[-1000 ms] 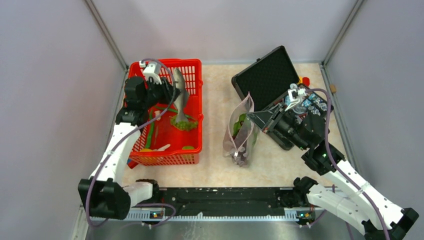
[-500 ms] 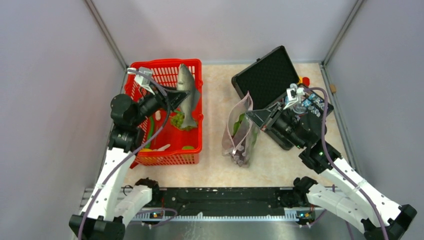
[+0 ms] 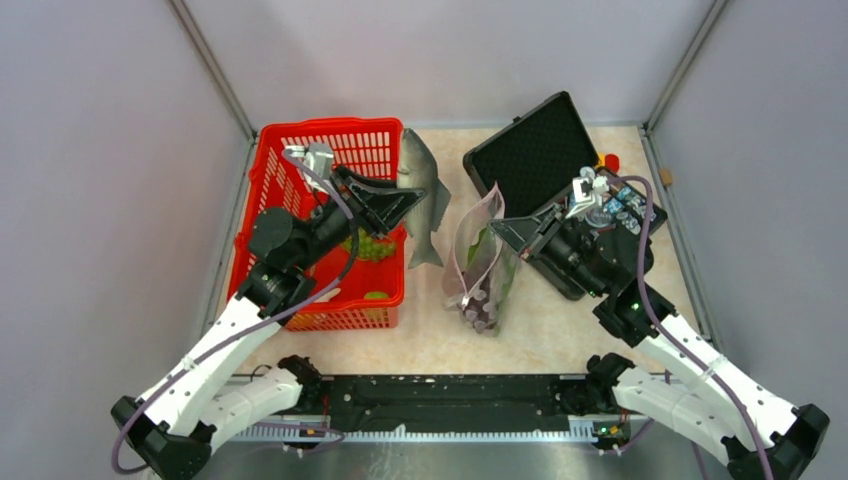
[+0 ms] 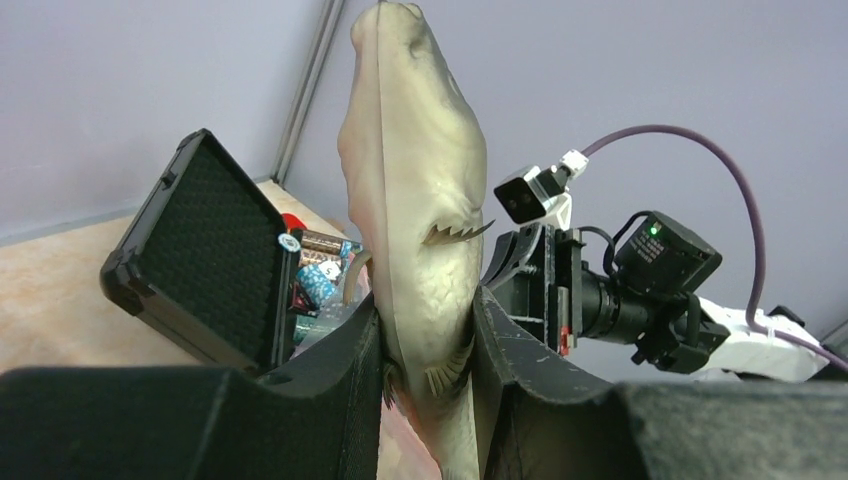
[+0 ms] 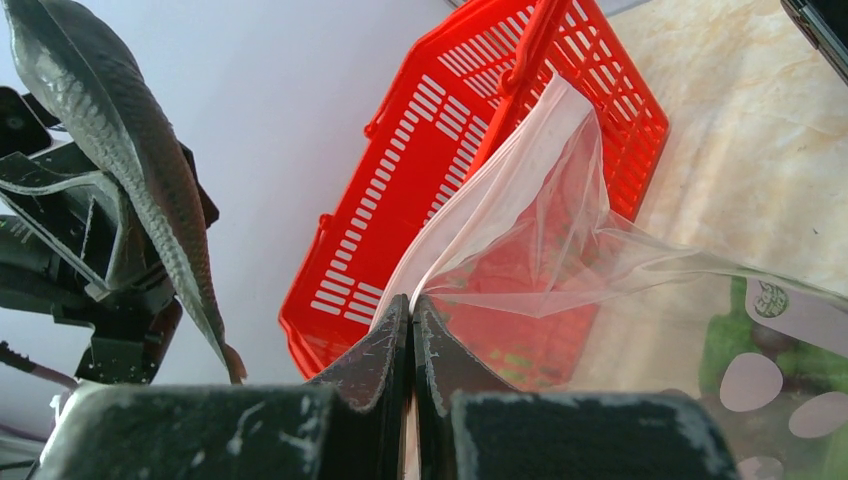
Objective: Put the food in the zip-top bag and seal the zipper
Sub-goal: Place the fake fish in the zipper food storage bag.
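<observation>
currently we find the left gripper partly open, clamped on the grey toy fish, held aloft between the red plastic basket and the clear dotted zip-top bag; right gripper fully closed, pinching that bag's mouth edge

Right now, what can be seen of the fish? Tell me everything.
The fish is a rubbery-looking toy with a grey scaled back, a pale belly and small fins. The left gripper clamps it across the middle of the body, with its flanks between the jaws. It is held in the air, head toward the far wall and tail toward the arms. It sits just past the right rim of the basket, short of the bag. Only the gripper touches it.
</observation>
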{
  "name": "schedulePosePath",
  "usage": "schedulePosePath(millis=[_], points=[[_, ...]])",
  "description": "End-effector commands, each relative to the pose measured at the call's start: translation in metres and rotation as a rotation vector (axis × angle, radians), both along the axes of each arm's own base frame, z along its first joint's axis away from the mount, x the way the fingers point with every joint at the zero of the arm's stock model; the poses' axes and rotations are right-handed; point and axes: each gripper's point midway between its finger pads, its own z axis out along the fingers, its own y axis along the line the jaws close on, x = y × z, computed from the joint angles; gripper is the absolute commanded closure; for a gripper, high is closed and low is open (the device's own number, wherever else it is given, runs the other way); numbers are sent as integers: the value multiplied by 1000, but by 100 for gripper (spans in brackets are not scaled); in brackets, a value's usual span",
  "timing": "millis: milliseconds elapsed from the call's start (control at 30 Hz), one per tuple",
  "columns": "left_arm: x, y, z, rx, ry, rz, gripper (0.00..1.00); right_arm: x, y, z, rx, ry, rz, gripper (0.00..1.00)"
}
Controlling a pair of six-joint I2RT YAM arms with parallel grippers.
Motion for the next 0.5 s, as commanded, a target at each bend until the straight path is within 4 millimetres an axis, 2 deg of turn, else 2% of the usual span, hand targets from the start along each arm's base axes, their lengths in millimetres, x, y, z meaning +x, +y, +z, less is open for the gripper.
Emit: schedulePosePath(millis=[0,167,367,467], points=[[3,7,29,-116,-50,106,71,0,0,23,73,-51,2,100],[2,6,31,-176,-33,173,72,2,-2,22,71,-44,-13,100],[9,-15,16,-138,-4,260,73,4,-2,21,62,-48,-38,100],[11,-20,17,-131,-15,319,73,6,-1,18,35,-40,-61,100]])
